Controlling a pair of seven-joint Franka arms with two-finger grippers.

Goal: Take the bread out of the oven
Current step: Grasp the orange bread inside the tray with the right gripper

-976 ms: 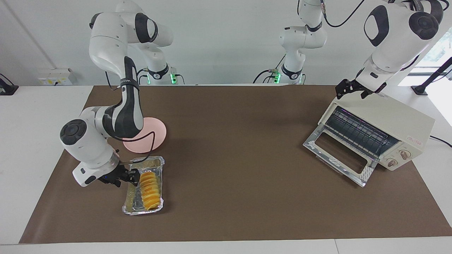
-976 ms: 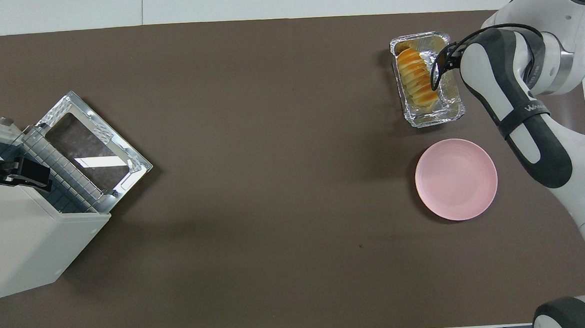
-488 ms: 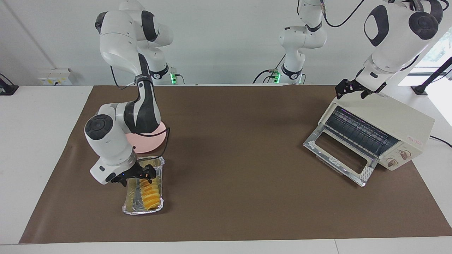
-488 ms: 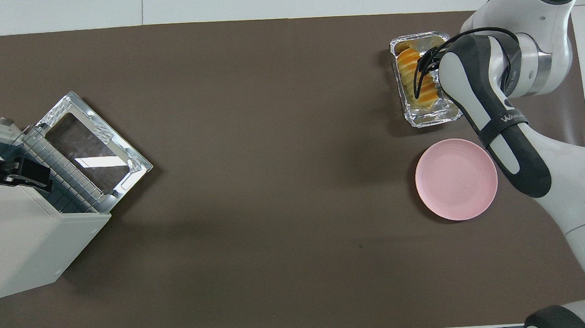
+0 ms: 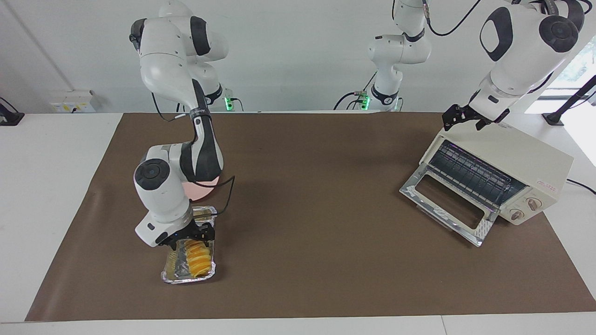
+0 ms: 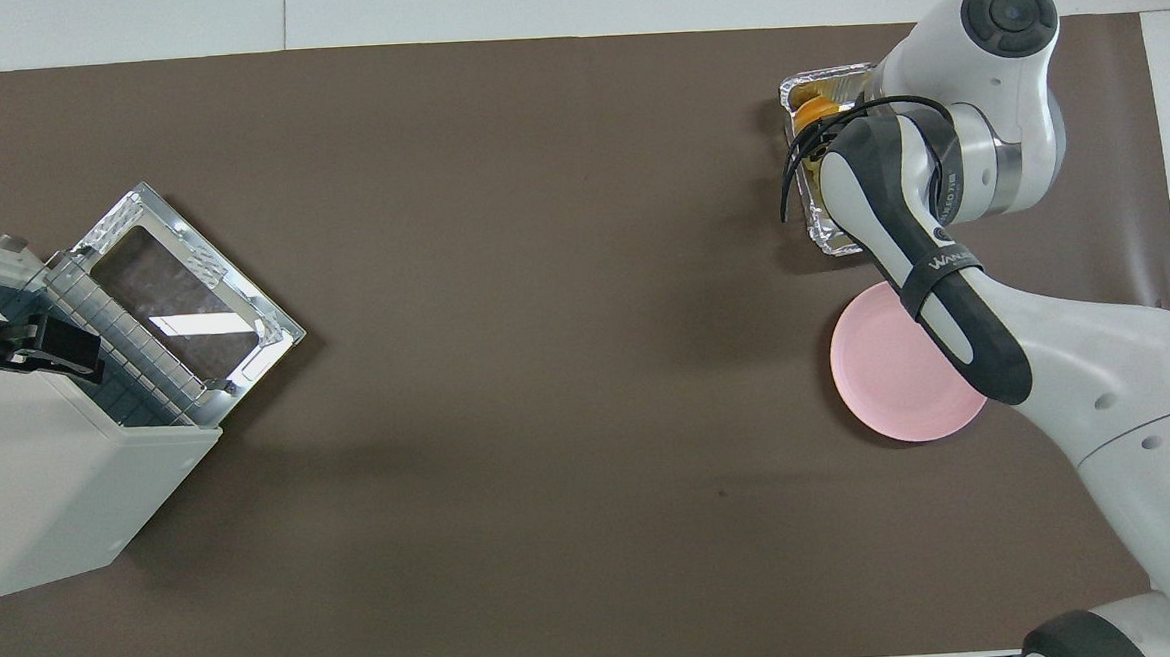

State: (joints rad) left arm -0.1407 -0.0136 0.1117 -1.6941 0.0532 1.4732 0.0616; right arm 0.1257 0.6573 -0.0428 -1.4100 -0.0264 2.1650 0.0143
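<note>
The bread [image 5: 198, 261] is a golden ridged loaf lying in a silver foil tray [image 5: 186, 279] on the brown mat, toward the right arm's end of the table. In the overhead view only the loaf's end [image 6: 812, 111] shows past the arm. My right gripper [image 5: 193, 235] hangs low over the loaf, open, with its jaws astride the end nearer the robots. The cream-white oven [image 5: 526, 158] stands at the left arm's end with its glass door [image 5: 444, 204] dropped open and the wire rack bare. My left gripper [image 5: 465, 118] rests at the oven's top edge.
A pink plate [image 5: 198, 188] lies beside the tray, nearer to the robots, partly covered by the right arm; it also shows in the overhead view [image 6: 894, 392]. The brown mat [image 5: 316, 195] spans the table between tray and oven.
My right gripper has shifted a little farther over the loaf. The tray, bread, oven and left arm have not moved.
</note>
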